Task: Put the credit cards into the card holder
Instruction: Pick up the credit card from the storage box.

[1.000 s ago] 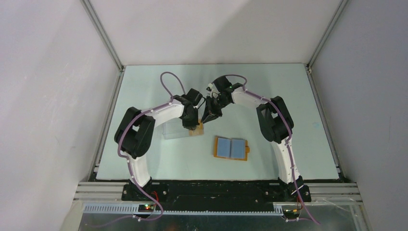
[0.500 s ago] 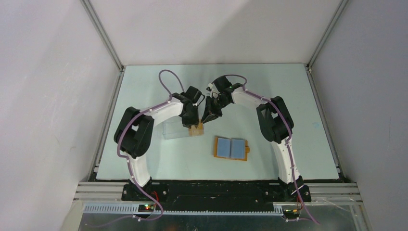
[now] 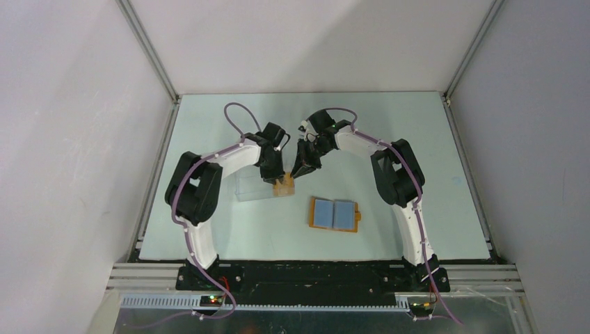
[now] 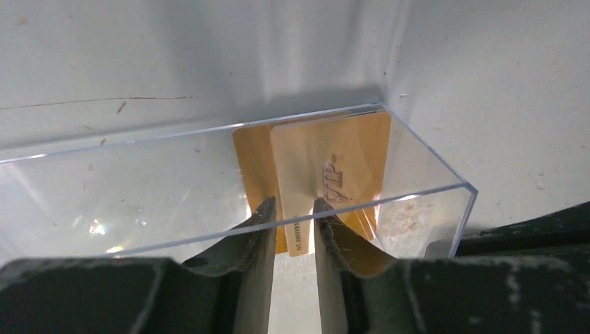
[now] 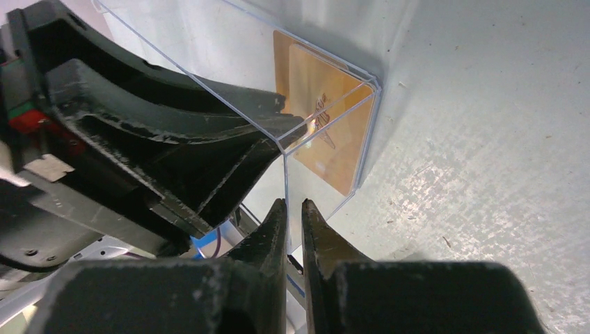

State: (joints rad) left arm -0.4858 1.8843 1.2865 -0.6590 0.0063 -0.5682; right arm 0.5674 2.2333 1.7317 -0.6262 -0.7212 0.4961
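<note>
The credit cards (image 4: 327, 167), tan-orange with a pale mark, stand on edge inside the right end of a clear plastic case (image 4: 139, 188). My left gripper (image 4: 292, 207) reaches down into the case, open, its jaws standing a little apart on either side of one pale card's near corner. My right gripper (image 5: 293, 205) is shut on the thin end wall of the clear case (image 5: 209, 56), right beside the cards (image 5: 327, 132). The card holder (image 3: 335, 214) lies open on the table in front of both grippers, its blue panels up and its tab to the right.
The pale green table (image 3: 417, 139) is enclosed by white walls with metal rails along its edges. The two wrists (image 3: 289, 156) nearly meet over the case (image 3: 254, 186). The arm bases are bolted to the near edge (image 3: 313, 275).
The left gripper's jaws have parted from a shut grip at the cards, and the left wrist has pulled slightly back. The right gripper, the case and the card holder have not moved.
</note>
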